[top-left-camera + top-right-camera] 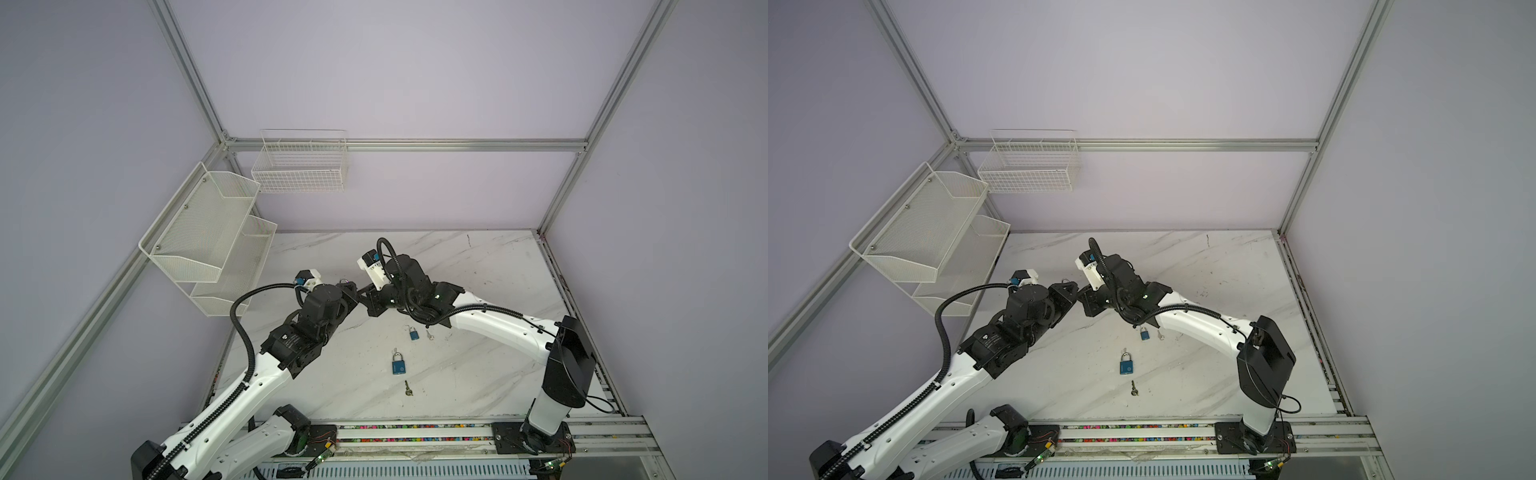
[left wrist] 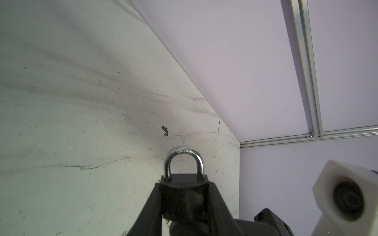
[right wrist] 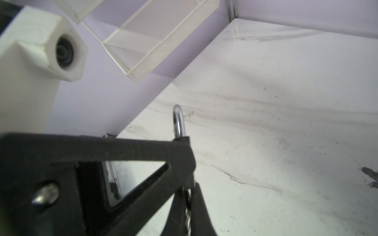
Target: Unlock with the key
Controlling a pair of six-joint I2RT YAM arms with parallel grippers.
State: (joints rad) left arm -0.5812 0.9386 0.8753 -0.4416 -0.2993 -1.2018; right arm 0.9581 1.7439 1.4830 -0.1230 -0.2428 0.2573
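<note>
Larger blue padlock [image 1: 397, 364]: top views only

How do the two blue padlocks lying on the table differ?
The larger blue padlock lies nearer the front edge of the table; the smaller blue padlock lies farther back. A dark key lies just in front of the larger; a silver key lies right of the smaller. Both lie flat, shackles toward the back wall.

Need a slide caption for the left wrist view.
Left gripper clamps a dark padlock by its body, silver shackle sticking out ahead, above the marble table.
</note>
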